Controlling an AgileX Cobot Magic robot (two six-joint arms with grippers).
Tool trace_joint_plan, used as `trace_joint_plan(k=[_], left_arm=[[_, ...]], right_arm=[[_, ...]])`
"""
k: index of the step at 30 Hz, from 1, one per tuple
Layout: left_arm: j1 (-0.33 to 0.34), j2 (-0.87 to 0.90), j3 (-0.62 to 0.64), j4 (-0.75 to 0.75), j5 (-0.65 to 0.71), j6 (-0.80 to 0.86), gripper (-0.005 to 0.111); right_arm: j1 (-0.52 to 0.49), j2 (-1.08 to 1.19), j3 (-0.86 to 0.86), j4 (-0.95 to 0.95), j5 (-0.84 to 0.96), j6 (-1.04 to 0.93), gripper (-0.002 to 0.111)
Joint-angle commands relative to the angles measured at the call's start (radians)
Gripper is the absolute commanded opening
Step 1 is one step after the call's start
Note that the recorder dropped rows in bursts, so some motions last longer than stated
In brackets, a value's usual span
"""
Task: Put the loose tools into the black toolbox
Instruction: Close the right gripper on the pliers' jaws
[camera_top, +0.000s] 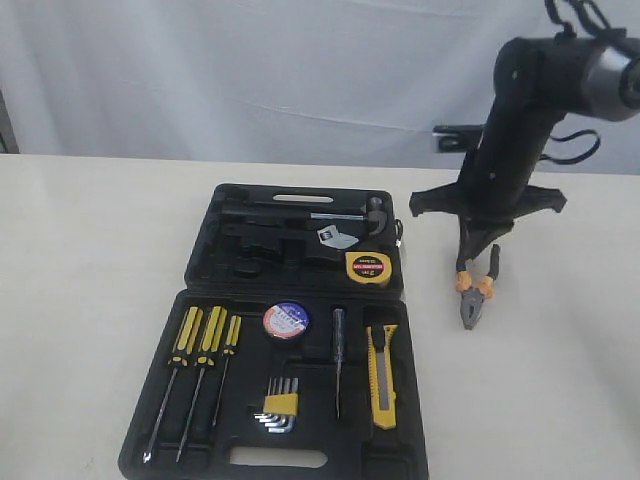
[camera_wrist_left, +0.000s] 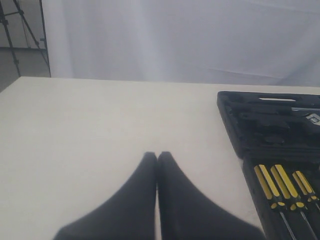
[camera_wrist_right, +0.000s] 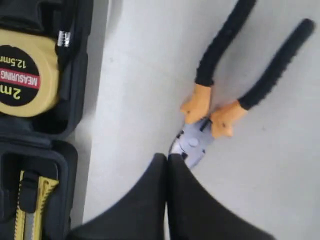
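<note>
Right arm: the right end effector (camera_wrist_right: 166, 157) is clenched. Its black fingers press flat together with nothing between them, tips by the steel head of the black-and-orange-handled pliers (camera_wrist_right: 199, 102) (contact cannot be told).
Left arm: the left end effector (camera_wrist_left: 157, 154) is clenched too and empty, over the bare pale surface (camera_wrist_left: 90, 130) to the left of the large flat black plastic toolbox (camera_wrist_left: 250, 125).
Pliers: they lie outside the toolbox, flat on the surface just right of its far half. The long axis runs near-to-far, with the head toward the near edge and the spread handles pointing away.
Toolbox: open, both hinged halves lying flat.
Far half: a yellow tape measure (camera_top: 367, 268) sits in the right corner recess, with a steel-headed hammer (camera_top: 375, 212) behind it.
Near half: three yellow-and-black-handled screwdrivers (camera_top: 205, 335), a black tape roll with a blue-white label (camera_top: 286, 320), hex keys in a yellow holder (camera_top: 281, 405), and a yellow-and-black utility knife (camera_top: 382, 375) lengthwise at the right.
Right wrist view only: the print on the tape measure's round label.
Left wrist view only: the left end effector (outside the exterior view).
</note>
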Motion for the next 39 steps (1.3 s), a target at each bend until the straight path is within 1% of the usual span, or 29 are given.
trace_joint_plan(k=[1,4,7,13,20,21,23,25,26,28,29,30,32,34,39], left_arm=[[-0.002,-0.003,0.002,-0.002,0.001,0.0,0.0],[-0.002,-0.003,0.002,-0.002,0.001,0.0,0.0],[-0.002,-0.003,0.002,-0.002,0.001,0.0,0.0],[-0.002,-0.003,0.002,-0.002,0.001,0.0,0.0],[-0.002,-0.003,0.002,-0.002,0.001,0.0,0.0],[-0.002,-0.003,0.002,-0.002,0.001,0.0,0.0],[-0.002,-0.003,0.002,-0.002,0.001,0.0,0.0],[-0.002,-0.003,0.002,-0.002,0.001,-0.003,0.0],[-0.002,-0.003,0.002,-0.002,0.001,-0.003,0.0],[-0.002,-0.003,0.002,-0.002,0.001,-0.003,0.0],[-0.002,-0.003,0.002,-0.002,0.001,-0.003,0.0],[-0.002,-0.003,0.002,-0.002,0.001,-0.003,0.0],[-0.002,-0.003,0.002,-0.002,0.001,-0.003,0.0],[-0.002,-0.003,0.002,-0.002,0.001,-0.001,0.0],[-0.002,-0.003,0.002,-0.002,0.001,-0.001,0.0]], right_arm=[[-0.004,-0.169,0.095,-0.073,0.02,0.087,-0.001],[-0.004,-0.254,0.172,-0.068,0.017,0.132,-0.001],[-0.004,-0.288,0.234,-0.068,0.015,0.176,0.0],[-0.004,-0.274,0.298,0.01,-0.014,0.185,0.0],[0.0,-0.224,0.324,0.012,-0.026,0.216,0.0],[0.0,-0.218,0.324,0.012,-0.031,0.216,0.002],[0.0,-0.212,0.324,0.012,-0.058,0.224,0.014],[0.0,-0.212,0.324,0.012,-0.085,0.232,0.03],[0.0,-0.212,0.324,0.012,-0.101,0.243,0.042],[0.0,-0.212,0.324,0.012,-0.126,0.251,0.059],[0.0,-0.212,0.324,0.012,-0.139,0.256,0.066],[0.0,-0.212,0.324,0.012,-0.152,0.256,0.07],[0.0,-0.212,0.324,0.012,-0.18,0.248,0.075],[0.0,-0.212,0.324,-0.002,-0.202,0.234,0.075],[0.0,-0.181,0.324,-0.054,-0.258,0.286,0.075]])
